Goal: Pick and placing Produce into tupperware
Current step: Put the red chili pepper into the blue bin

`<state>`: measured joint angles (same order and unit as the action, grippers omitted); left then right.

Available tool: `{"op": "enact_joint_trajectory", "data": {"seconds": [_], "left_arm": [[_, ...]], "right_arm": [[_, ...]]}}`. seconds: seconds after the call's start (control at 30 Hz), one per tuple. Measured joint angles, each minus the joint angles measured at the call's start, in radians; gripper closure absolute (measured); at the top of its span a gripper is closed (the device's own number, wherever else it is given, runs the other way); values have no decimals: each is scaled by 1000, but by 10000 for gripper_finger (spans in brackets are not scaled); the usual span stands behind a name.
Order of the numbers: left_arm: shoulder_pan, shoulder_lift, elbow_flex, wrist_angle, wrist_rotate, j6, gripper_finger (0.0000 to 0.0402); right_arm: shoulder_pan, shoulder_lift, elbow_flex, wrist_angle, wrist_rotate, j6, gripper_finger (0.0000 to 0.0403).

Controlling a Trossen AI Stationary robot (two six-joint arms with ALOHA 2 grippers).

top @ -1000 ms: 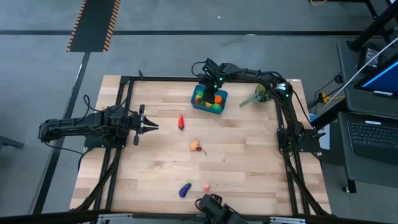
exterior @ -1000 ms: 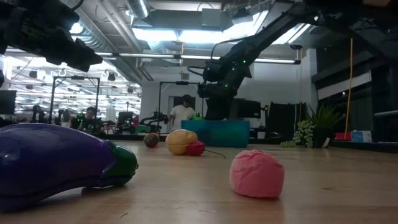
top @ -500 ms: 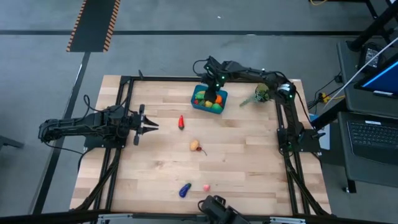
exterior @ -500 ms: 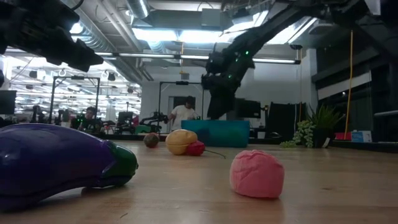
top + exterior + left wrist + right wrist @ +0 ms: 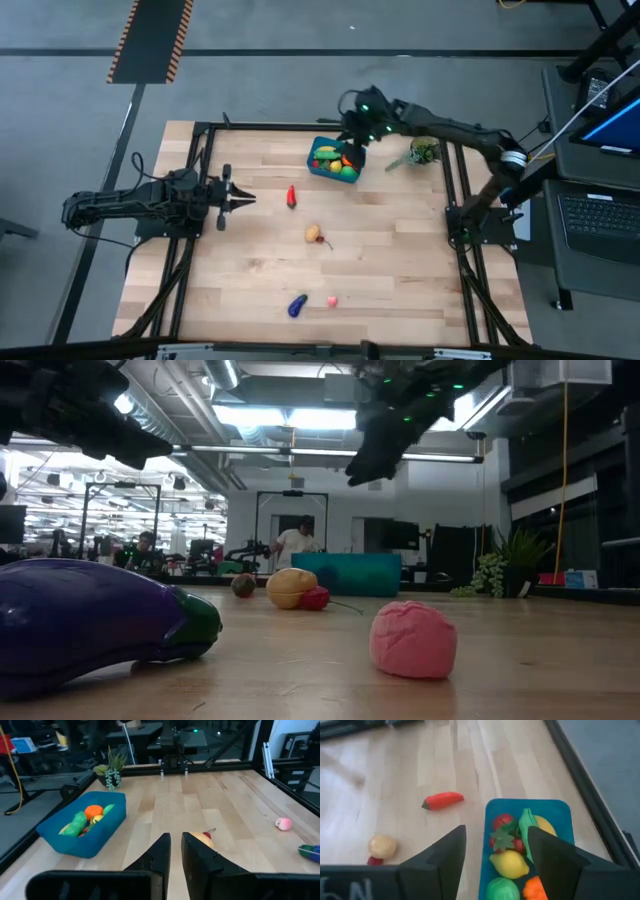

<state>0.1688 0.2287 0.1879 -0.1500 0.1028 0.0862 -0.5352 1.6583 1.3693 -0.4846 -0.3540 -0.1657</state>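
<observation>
Wood table [image 5: 400,260], grey floor; person [image 5: 295,540] behind. Left gripper [image 5: 175,851] jaws near-closed, right gripper [image 5: 495,851] spread, both empty.

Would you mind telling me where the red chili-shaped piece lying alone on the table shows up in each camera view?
High view: red piece, between the left gripper and the teal tub.
Low view: cannot be told apart.
Left wrist view: not in it.
Right wrist view: it lies on the wood, beside the tub.
Shared landmark: the tub.
</observation>
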Motion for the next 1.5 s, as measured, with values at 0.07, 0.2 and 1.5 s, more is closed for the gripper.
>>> {"op": "enact_joint_trajectory", "data": {"seconds": [0.07,0.2,1.5], "left_arm": [[0,0,0,7,-12,-6,366],[0,0,0,6,-15,-5,373],[5,509,232,63,-232,-24,166]], "right_arm": [[16,-72,-114,109,6,29,187],[61,-185,-296,264,6,95,187],[186,-282,-486,386,5,183,187]]}}
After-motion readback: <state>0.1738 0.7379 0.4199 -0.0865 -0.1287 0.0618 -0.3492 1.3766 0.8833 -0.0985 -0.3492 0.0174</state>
